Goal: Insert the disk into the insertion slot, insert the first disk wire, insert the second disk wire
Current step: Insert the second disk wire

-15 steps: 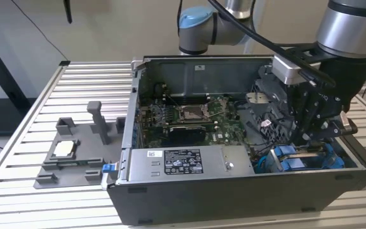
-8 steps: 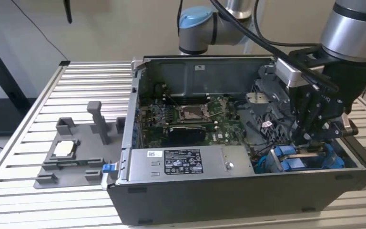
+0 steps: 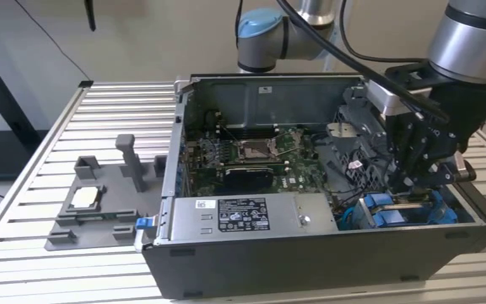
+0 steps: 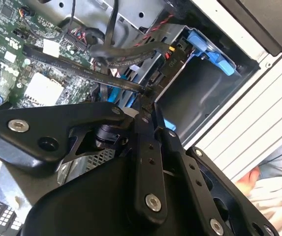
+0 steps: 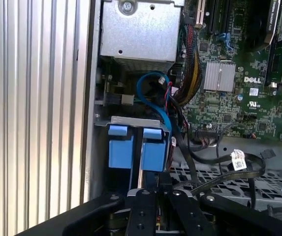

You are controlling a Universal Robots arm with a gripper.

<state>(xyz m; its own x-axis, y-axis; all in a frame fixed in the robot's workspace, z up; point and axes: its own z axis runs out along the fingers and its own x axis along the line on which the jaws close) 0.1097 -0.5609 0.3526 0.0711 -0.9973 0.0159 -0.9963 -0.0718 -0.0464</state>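
My gripper [image 3: 412, 187] reaches down into the open computer case at its front corner, on the exterior view's right. The grey insertion slot [image 3: 363, 204] with blue clips lies right below it. Blue plastic [image 5: 153, 155] and a thin silver edge [image 5: 140, 169] stand in the slot; I take them for the disk, its body mostly hidden. In the second wrist view the fingers [image 4: 141, 137] are closed together, and their tips meet the end of a flat black disk wire [image 4: 81, 66]. Another black wire with a white tag [image 5: 237, 160] loops beside the gripper.
The motherboard [image 3: 252, 155] fills the case floor and a silver power supply [image 3: 243, 218] sits along the front wall. Cable bundles [image 5: 192, 73] crowd the space beside the slot. A grey stand with upright posts [image 3: 129, 161] sits on the slatted table at the exterior view's left.
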